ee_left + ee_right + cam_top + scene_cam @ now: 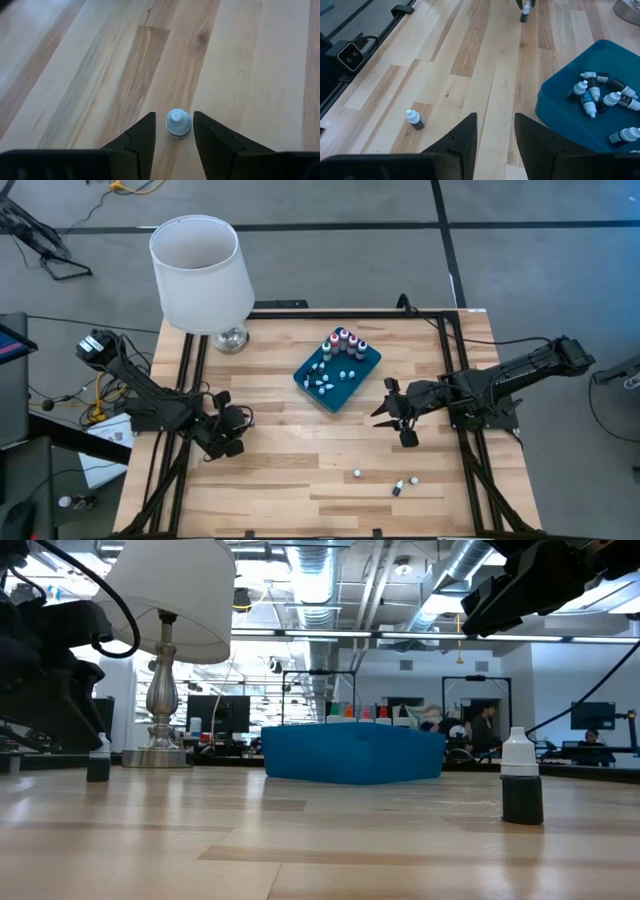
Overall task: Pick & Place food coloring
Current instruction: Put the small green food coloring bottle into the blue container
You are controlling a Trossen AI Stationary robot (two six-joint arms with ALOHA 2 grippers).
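Note:
A tiny food coloring bottle point(178, 125) with a white cap stands upright on the wooden table. My left gripper point(174, 117) is open, with one finger on either side of the bottle and a gap showing on one side. In the high view this gripper point(232, 438) is low over the table's left part. My right gripper point(392, 415) hangs open in the air by the teal tray point(352, 388), with nothing between its fingers point(470, 130). The tray holds several bottles, some upright point(345, 340), some lying point(590, 97).
Three loose bottles point(357, 474), point(398, 489), point(414, 480) are on the table toward its near edge, right of centre. One shows close in the low view point(521, 788). A lamp with a white shade point(200, 270) stands at the far left corner. Black frame rails run along both table sides.

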